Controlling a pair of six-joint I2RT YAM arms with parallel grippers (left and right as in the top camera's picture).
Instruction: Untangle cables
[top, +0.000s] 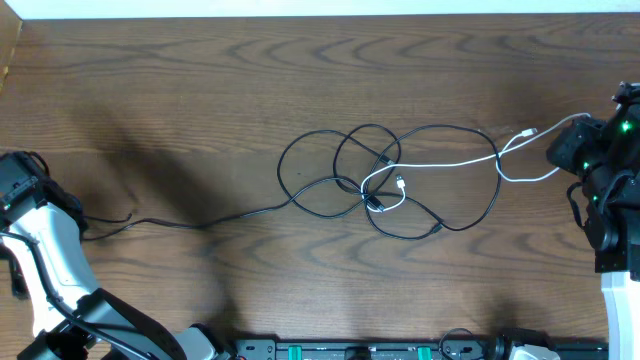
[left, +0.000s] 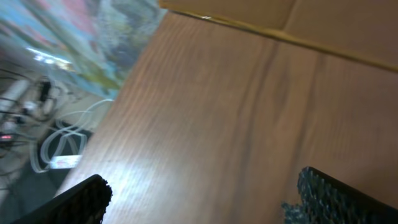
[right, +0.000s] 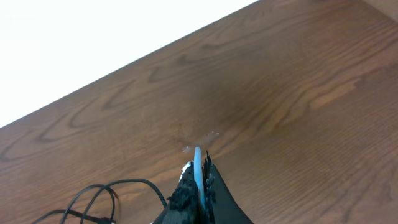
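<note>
Black cables (top: 350, 170) lie in tangled loops at the middle of the table; one black strand trails left to an end (top: 128, 218). A white cable (top: 450, 160) threads through the tangle, with a plug (top: 400, 183) inside the loops. It runs right to my right gripper (top: 572, 145). In the right wrist view that gripper (right: 200, 165) is shut on the white cable (right: 198, 163), with black loops (right: 99, 193) at the lower left. My left gripper (top: 18, 180) sits at the far left edge. In its wrist view it stands open (left: 199, 196), with only bare wood between the fingers (left: 87, 198).
The wooden table (top: 200, 100) fills the overhead view. A cardboard edge (left: 298, 25) borders the table top in the left wrist view. Beyond the table's left edge lie floor clutter and coiled white wire (left: 59, 140). The arms' bases stand along the front edge (top: 350, 350).
</note>
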